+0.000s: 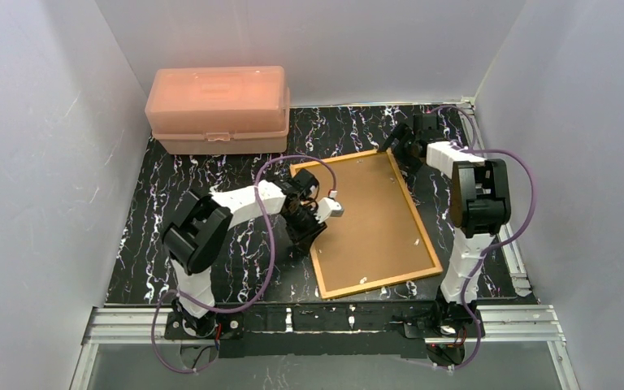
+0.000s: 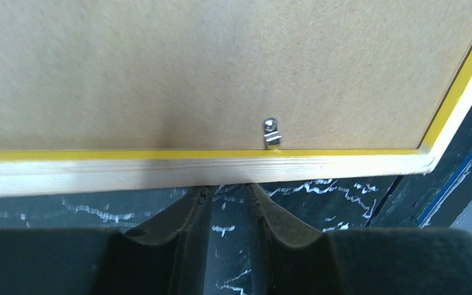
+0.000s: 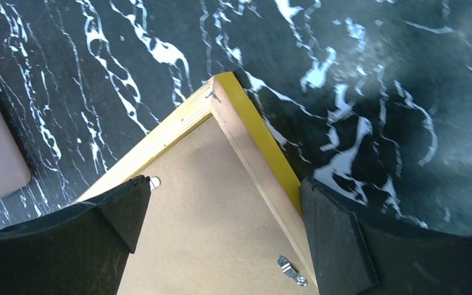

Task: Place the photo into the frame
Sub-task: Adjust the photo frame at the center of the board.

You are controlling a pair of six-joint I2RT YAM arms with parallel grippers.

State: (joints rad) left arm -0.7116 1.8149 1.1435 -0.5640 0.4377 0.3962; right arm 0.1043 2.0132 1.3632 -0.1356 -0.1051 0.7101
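Filling the frame sits a backing board; left end effector ajar, right end effector spread.

Looked like a robotics lab test booth, not anybody's home: plain white walls boxed in a black marbled table, with a pair of robot arms bolted to aluminium rails, purple cables looping everywhere.

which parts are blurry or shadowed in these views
Left wrist view: the black left fingers blur in the foreground and a soft shadow darkens the brown fibreboard backing board, though the metal clip is sharp; right wrist view: the black white-veined tabletop is crisp, right fingers dim; top view: even, no glare.
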